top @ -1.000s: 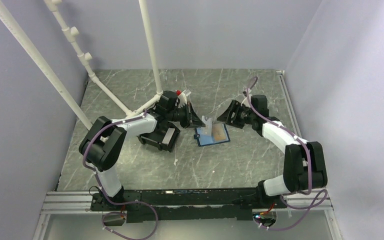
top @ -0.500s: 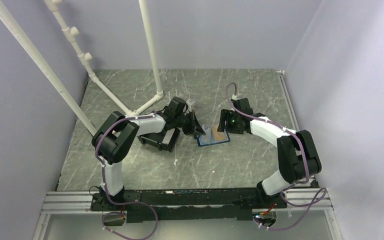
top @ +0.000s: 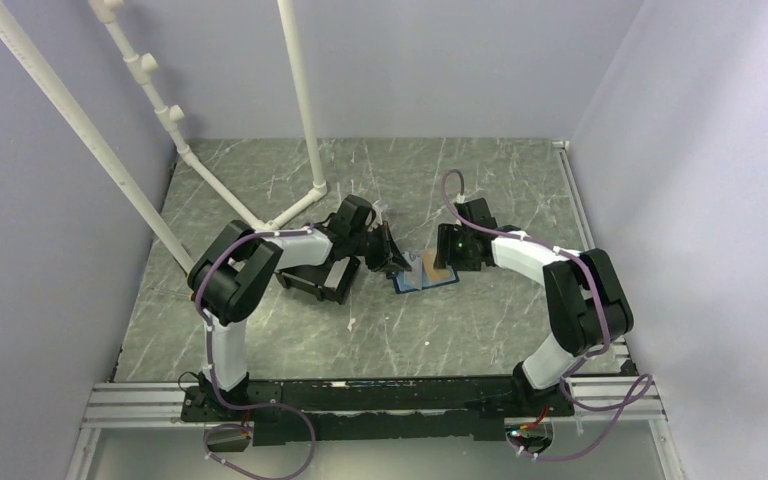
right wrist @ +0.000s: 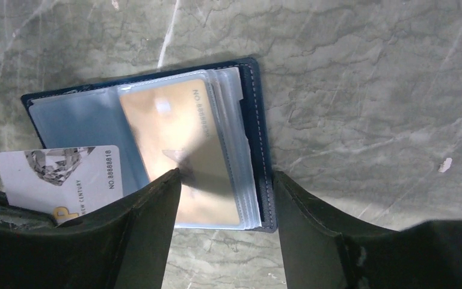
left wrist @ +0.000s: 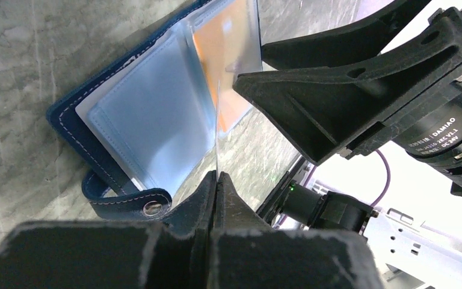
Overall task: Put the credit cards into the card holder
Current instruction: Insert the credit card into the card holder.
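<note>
Near the middle of the worktop (top: 410, 335), just beside the black bin (top: 315, 278), the card holder (top: 427, 277) lies open and flat with its clear sleeves facing up. The orange-tan card (right wrist: 180, 150) looks already seated in a sleeve on the leaf under the right arm. The left gripper (left wrist: 216, 178) is clamped tight on one end of the pale card (right wrist: 60, 171), holding it tilted on edge over the other leaf with its free end toward the spine. The right gripper (right wrist: 225, 178) stands with jaws wide apart, gripping nothing, one finger over the orange-tan card and the other just off the holder's outer edge; whether its tips press on the sleeves I cannot tell. The step in hand seems to be feeding the pale card into an empty sleeve. Doing it well likely means flattening the card's tilt until its leading edge meets the sleeve mouth, then sliding along the sleeve, not down into it. The right fingers should pin the holder, since a thin wallet on smooth stone would probably skate away.
</note>
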You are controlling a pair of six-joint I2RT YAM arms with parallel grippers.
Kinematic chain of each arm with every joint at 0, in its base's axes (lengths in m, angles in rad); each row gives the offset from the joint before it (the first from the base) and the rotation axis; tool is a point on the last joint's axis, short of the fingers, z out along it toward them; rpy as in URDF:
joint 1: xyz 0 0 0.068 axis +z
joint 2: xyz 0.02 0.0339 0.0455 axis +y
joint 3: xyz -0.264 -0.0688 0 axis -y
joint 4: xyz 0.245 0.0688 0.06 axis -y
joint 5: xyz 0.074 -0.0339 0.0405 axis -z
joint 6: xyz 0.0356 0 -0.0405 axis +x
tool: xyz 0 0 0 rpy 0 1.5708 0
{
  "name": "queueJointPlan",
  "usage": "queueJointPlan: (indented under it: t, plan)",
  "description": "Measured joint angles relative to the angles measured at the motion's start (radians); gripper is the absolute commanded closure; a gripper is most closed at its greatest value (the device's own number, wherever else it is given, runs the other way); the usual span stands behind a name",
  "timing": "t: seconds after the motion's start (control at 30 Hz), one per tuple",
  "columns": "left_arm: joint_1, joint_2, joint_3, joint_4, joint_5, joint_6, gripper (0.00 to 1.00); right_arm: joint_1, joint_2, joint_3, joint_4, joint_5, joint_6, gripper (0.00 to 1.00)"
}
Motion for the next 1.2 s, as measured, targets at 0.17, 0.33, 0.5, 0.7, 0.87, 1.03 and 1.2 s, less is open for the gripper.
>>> queueJointPlan:
  t: [0.17, 0.33, 0.5, 0.7, 0.87, 1.03, 1.2]
  plan:
    - [0.004, 0.0, 0.0, 0.002, 0.019, 0.0, 1.0, 0.006, 0.01, 0.007, 0.0, 0.021, 0.003, 0.51]
    - [0.012, 0.001, 0.0, 0.001, 0.034, 0.0, 1.0, 0.007, 0.013, 0.011, 0.003, 0.023, 0.007, 0.54]
    - [0.02, 0.008, 0.0, 0.002, 0.053, -0.002, 1.0, 0.007, 0.014, 0.013, 0.005, 0.022, 0.008, 0.57]
    - [0.024, 0.05, 0.0, 0.002, 0.086, -0.027, 1.0, 0.01, 0.02, 0.02, 0.007, 0.021, 0.009, 0.57]
    - [0.036, 0.061, -0.013, 0.031, 0.117, -0.056, 1.0, 0.011, 0.023, 0.023, 0.007, 0.021, 0.009, 0.57]
    - [0.047, 0.066, -0.033, 0.069, 0.139, -0.082, 1.0, 0.014, 0.025, 0.026, 0.007, 0.021, 0.009, 0.57]
    - [0.053, 0.082, -0.033, 0.089, 0.15, -0.089, 1.0, 0.017, 0.027, 0.028, 0.007, 0.021, 0.009, 0.57]
